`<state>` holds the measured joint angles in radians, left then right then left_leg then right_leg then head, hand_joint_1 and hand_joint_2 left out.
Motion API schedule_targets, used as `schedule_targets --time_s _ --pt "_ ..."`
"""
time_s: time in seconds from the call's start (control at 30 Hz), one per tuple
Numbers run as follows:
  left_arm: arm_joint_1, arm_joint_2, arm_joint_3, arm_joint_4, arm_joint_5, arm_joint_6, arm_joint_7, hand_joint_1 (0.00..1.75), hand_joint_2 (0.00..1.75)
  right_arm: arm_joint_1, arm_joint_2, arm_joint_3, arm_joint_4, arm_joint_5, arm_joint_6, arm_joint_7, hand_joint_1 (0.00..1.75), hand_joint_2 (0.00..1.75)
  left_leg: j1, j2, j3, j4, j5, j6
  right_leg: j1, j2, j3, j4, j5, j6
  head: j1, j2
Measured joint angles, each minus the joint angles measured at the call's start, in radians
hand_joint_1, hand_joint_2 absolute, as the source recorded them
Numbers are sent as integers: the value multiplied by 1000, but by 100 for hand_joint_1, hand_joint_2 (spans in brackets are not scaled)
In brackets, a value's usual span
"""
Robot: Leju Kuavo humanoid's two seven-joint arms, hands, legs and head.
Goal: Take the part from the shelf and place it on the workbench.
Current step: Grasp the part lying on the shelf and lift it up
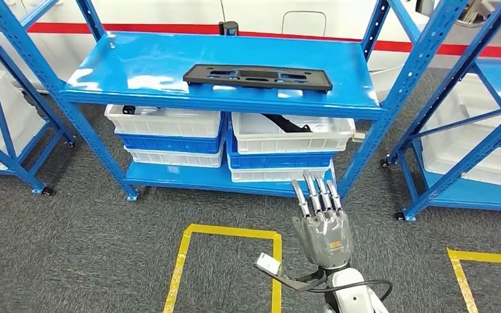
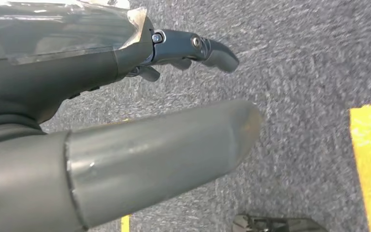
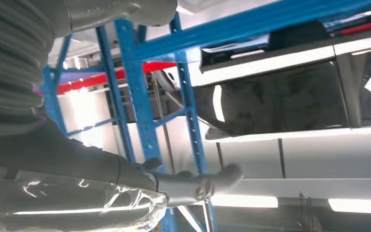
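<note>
1. Lying flat on the top board of the blue shelf (image 1: pixel 137 72), the black part (image 1: pixel 258 76) is seen near the front edge, toward the right end of the board. It is a long, flat piece with several cut-outs, and nothing is touching it.
2. The right hand (image 1: pixel 321 225) is raised in front of the shelf, below the level of the top board. Its fingers (image 1: pixel 318 194) are stretched out straight and close together, pointing up toward the shelf, and nothing is held in them. The hand is well apart from the part.
3. In the right wrist view, the right hand is seen with a dark finger (image 3: pixel 207 182) extended before the blue shelf post (image 3: pixel 137 92); nothing is grasped.
4. The left hand (image 2: pixel 140 121) is shown in the left wrist view, hanging over the grey carpet (image 2: pixel 309 58). Its thick thumb and a dark finger (image 2: pixel 203 48) are spread apart with nothing between them, so the hand is released.
5. On the lower board of the shelf, white bins (image 1: pixel 292 134) and blue bins (image 1: pixel 169 143) are stacked in two piles side by side. A dark object is lying in the upper right bin.
6. Yellow tape lines (image 1: pixel 181 254) are marked on the carpet in front of the shelf, and the right hand is seen just beside their right corner.
7. A second blue rack (image 1: pixel 460 117) is standing to the right of the shelf.
</note>
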<state>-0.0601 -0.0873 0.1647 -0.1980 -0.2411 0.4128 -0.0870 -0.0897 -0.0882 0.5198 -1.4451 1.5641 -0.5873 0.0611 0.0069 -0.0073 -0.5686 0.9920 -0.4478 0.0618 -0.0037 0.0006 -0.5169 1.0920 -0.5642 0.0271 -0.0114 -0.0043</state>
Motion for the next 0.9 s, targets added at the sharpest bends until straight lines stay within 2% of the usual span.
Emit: schedule_targets --time_s 0.07,0.1,0.13,0.17,0.2,0.23,0.3,0.37,0.43,0.47,0.5,0.57,0.6,0.63,0.67,0.73,0.77,0.8,0.83,0.87,0.9 --pt "-1 0 0 0 0 0 0 0 0 0 0 1 0 0 0 0 0 175 0 -2 8 -1 -9 3 -3 0 -82 115 -34 3 6 0" --pt "0 0 1 0 -1 0 0 0 0 2 0 2 0 0 1 -1 0 175 0 -4 13 -1 -16 3 -5 0 -119 152 -43 7 8 0" --pt "1 -1 1 0 -1 0 1 0 0 3 -1 3 1 0 3 -1 0 175 -1 -5 21 -1 -23 1 -6 0 -140 156 -37 13 9 0" --pt "3 -1 1 0 -2 0 1 0 0 3 -2 3 1 1 5 -1 0 175 0 -7 30 -1 -30 -1 -7 0 -145 130 -15 22 11 0" --pt "4 -3 1 0 -3 0 2 0 0 2 -2 4 1 1 7 -1 0 175 0 -8 42 -1 -39 -4 -8 0 -134 71 27 29 13 0" --pt "4 -4 1 0 -4 0 3 0 0 0 -3 4 2 1 8 -2 0 175 0 -9 52 0 -47 -8 -9 -2 -117 7 70 30 16 0" --pt "3 -5 1 1 -5 0 3 0 0 -3 -3 6 3 1 10 -2 0 175 -2 -10 65 0 -64 -19 -4 -7 -92 -76 106 13 19 0" --pt "3 -5 1 1 -5 0 4 0 0 -4 -3 7 4 1 12 -3 0 175 -3 -10 73 6 -74 -31 -1 -8 -83 -86 104 -11 19 0" --pt "2 -4 2 1 -5 0 4 0 0 -6 -2 7 4 1 12 -3 0 175 0 -6 74 25 -81 -40 -11 -6 -66 -90 111 -24 15 0" --pt "1 -4 2 1 -5 0 4 0 0 -8 -2 7 4 1 12 -3 0 175 3 -4 62 52 -87 -44 -15 -5 -54 -91 108 -30 10 0" --pt "0 -4 2 1 -5 1 4 0 0 -9 -1 7 4 1 12 -3 0 175 7 -2 36 96 -99 -49 -17 -5 -46 -93 104 -37 5 0" --pt "0 -5 3 1 -7 1 5 0 0 -11 -1 8 5 2 12 -3 0 175 12 0 -40 204 -136 -59 -15 -4 -35 -93 92 -45 -3 0" --pt "1 -5 4 1 -7 1 5 0 0 -10 -1 9 6 2 13 -4 0 175 14 1 -75 239 -152 -65 -15 -3 -29 -93 86 -46 -3 0" --pt "2 -5 5 1 -8 1 5 0 0 -10 -1 9 8 2 13 -4 0 175 17 2 -98 246 -154 -69 -15 -2 -21 -93 78 -44 -4 0" --pt "3 -4 5 1 -9 1 6 0 0 -9 -1 10 10 1 15 -6 0 175 20 3 -104 222 -133 -72 -16 0 -11 -93 70 -41 -6 0" --pt "2 -4 5 1 -12 0 6 0 0 -10 0 14 15 -8 26 -13 0 175 26 7 -78 115 -44 -76 -19 1 13 -94 52 -32 -7 0" --pt "1 -4 5 1 -14 0 6 0 0 -13 1 17 18 -16 35 -17 0 175 25 9 -67 71 -20 -76 -20 1 23 -95 44 -26 -7 0" --pt "-1 -4 5 2 -17 -1 7 0 0 -18 2 20 21 -26 48 -21 0 175 21 12 -61 47 -7 -72 -19 1 30 -97 37 -19 -9 0" --pt "-2 -4 5 2 -19 -1 8 0 0 -23 3 23 24 -39 61 -26 0 175 17 13 -61 44 -8 -64 -16 1 36 -97 34 -10 -9 0" --pt "-4 -4 6 3 -21 -2 8 0 0 -28 3 26 25 -52 75 -31 0 175 12 13 -60 42 -14 -53 -13 1 42 -94 33 -2 -10 0" --pt "-5 -4 6 3 -23 -2 9 0 0 -31 4 30 26 -65 89 -36 0 175 11 11 -52 40 -7 -42 -10 0 47 -91 32 6 -10 0"
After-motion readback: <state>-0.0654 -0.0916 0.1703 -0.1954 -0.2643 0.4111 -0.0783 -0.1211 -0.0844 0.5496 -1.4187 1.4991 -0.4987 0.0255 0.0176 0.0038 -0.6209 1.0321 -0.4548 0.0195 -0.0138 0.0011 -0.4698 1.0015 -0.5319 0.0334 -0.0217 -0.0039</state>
